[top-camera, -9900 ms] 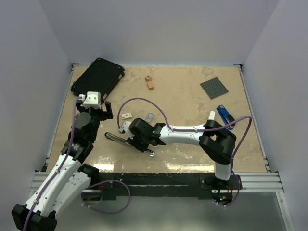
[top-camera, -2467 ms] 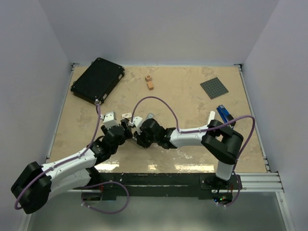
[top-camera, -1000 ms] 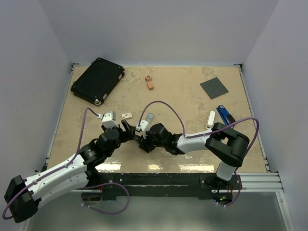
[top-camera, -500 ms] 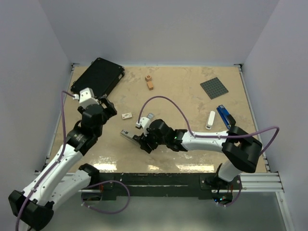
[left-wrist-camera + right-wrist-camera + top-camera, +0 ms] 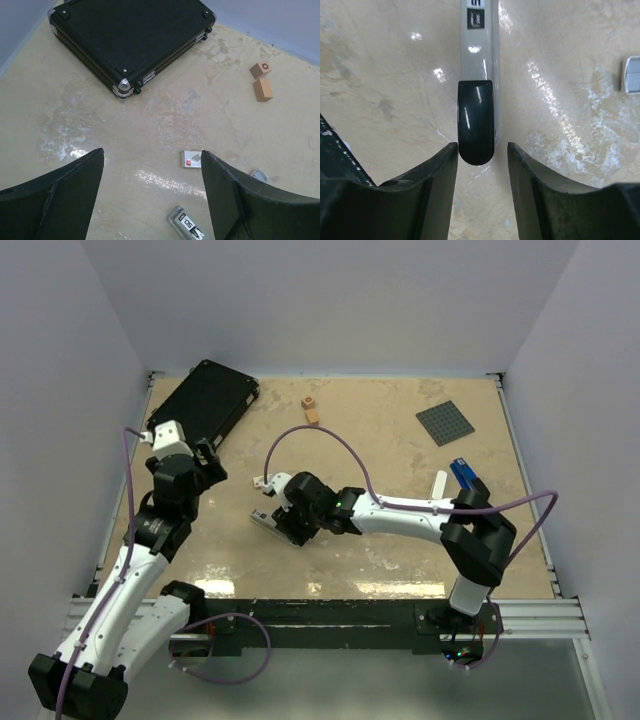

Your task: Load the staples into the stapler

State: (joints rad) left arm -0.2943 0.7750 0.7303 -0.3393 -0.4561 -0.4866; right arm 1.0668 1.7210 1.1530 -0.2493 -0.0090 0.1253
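Note:
The stapler [image 5: 477,60], silver with a black end, lies flat on the table. It also shows in the top view [image 5: 262,519] and the left wrist view [image 5: 185,223]. My right gripper [image 5: 482,146] is open, low over the table, with a finger on each side of the stapler's black end and a gap on the right side. In the top view it [image 5: 282,525] sits just right of the stapler. The staples [image 5: 632,74], a small grey block, lie apart at the right edge of the right wrist view. My left gripper [image 5: 210,460] is open and empty, well left of the stapler.
A black case [image 5: 203,405] lies at the back left. Two wooden blocks [image 5: 311,410] are at the back centre, a grey baseplate [image 5: 445,422] at the back right. A blue stapler [image 5: 465,480] and a white bar [image 5: 440,483] lie at the right. A small white card [image 5: 192,159] lies near the stapler.
My left arm has pulled back from the stapler to the left side. My right gripper has risen a little, and its fingers now flank the black end.

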